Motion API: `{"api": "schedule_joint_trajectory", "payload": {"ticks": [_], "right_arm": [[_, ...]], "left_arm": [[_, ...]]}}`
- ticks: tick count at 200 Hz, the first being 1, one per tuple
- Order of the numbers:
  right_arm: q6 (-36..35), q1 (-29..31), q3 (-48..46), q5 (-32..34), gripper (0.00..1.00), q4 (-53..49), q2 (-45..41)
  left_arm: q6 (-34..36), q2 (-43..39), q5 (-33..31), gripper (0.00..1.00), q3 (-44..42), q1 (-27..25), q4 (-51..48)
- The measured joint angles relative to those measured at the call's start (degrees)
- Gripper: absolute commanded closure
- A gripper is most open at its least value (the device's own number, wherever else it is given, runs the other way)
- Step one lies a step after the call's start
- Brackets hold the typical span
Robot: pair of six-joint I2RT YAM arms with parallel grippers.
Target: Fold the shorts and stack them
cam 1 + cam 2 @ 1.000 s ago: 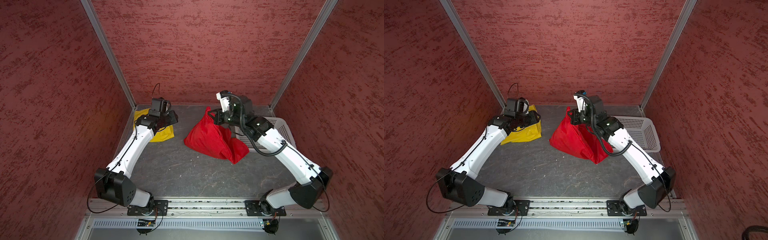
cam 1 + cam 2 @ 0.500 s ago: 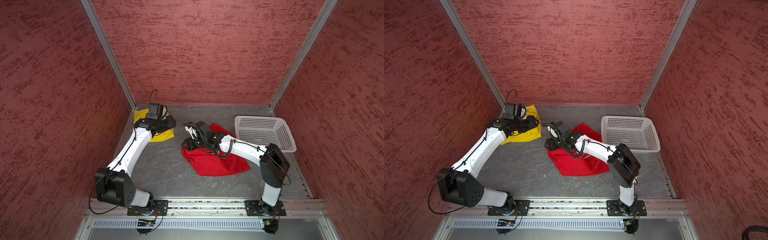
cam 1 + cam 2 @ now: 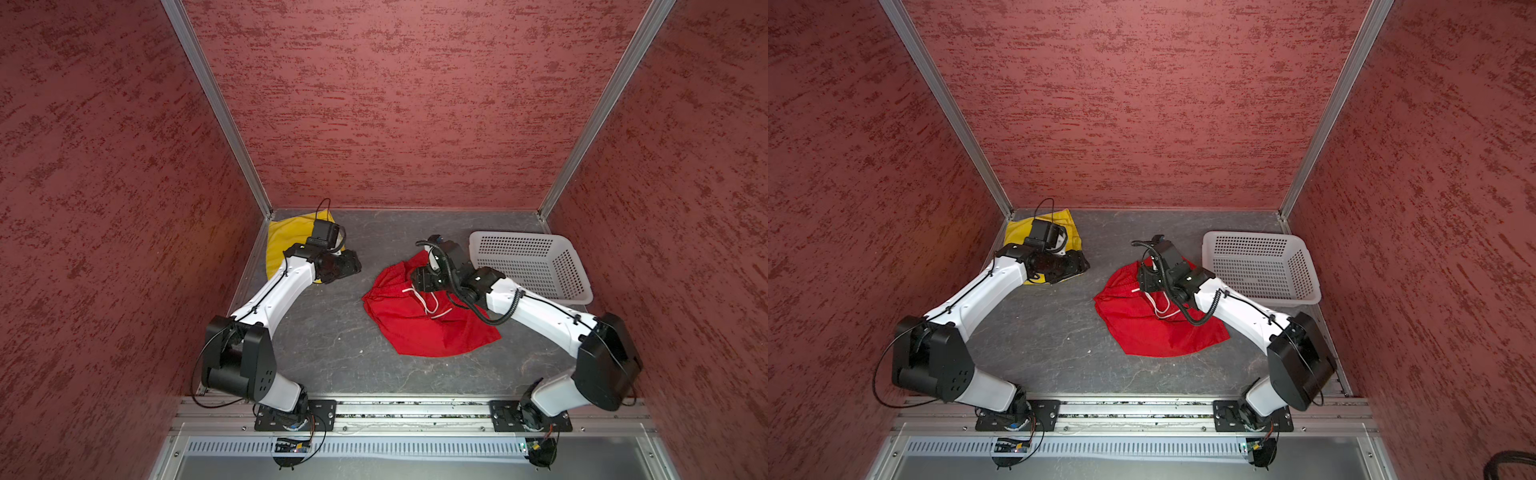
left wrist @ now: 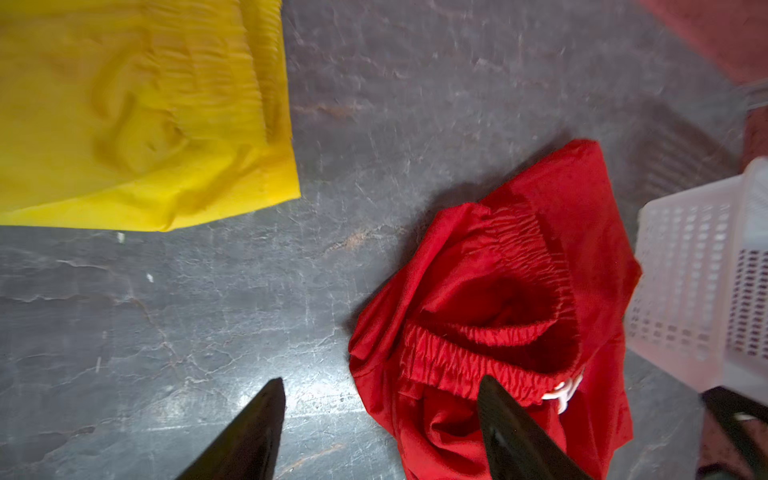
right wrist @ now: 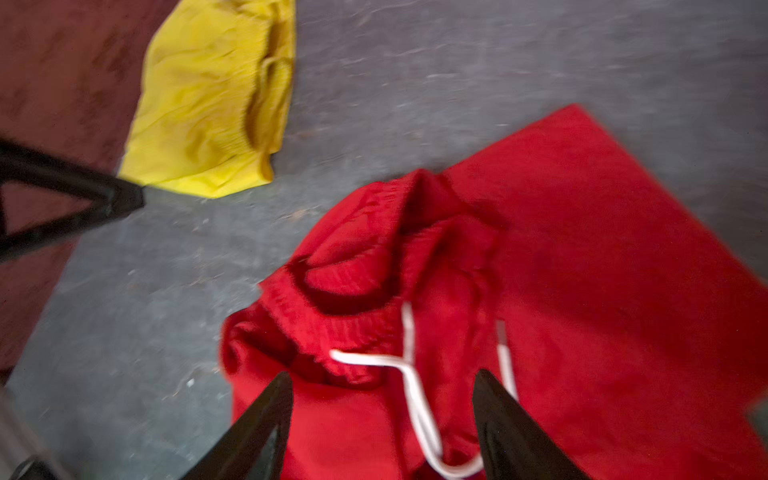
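Both arms hung empty-handed over a grey desk [image 3: 332,332] as the folding job sat about half done. The yellow shorts [image 3: 282,237] lay flat in the far-left corner. The red shorts [image 3: 419,324] lay rumpled right of the middle, with the waistband gaping and one leg spread toward the near edge.

The left gripper [image 4: 380,380] had its jaws apart and held nothing. One finger hung over the red waistband and the other over bare desk. The right gripper [image 5: 382,374] also had its jaws apart and empty, poised above the red cloth with the white drawstring [image 5: 409,365] trailing between its fingers. The white basket [image 3: 573,270] stood in the far-right corner just beside the red heap, and whether the two touched could not be told.

The loose cord looked like the main hazard. A jaw closing there could catch the string rather than the fabric and drag the garment into a tighter knot. A pinch on one layer of the open waistband would likely lift the shorts lopsided.

With both grippers aimed at the same small heap, the arms risked crowding each other. A careless sweep on the right could shove the basket. The left arm, which hung over the yellow pair, could ruffle it.
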Motion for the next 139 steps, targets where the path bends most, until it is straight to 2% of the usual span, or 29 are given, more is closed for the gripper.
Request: {"api": "schedule_joint_trajectory", "payload": {"ticks": [27,65,106,139], "right_arm": [[1.55,-5.03,-2.62,5.77,0.27,-7.21,-4.55],[2.14,-10.36,-2.62,12.31,0.27,-14.19,-7.04],[-0.15,-15.34,-2.1,12.57,0.42,-14.62,-0.59],[-3.28,-16.55,0.85,10.29,0.52,-14.21,7.41]], "left_arm": [[-0.09,5.92,0.17,0.24,2.69,-5.95,-0.09],[0.04,14.95,-0.48,0.25,13.33,-12.76,-0.31],[1.2,19.52,-2.38,0.26,19.5,-18.03,-1.68],[1.25,20.74,-2.71,0.27,19.52,-18.51,-2.95]]}}
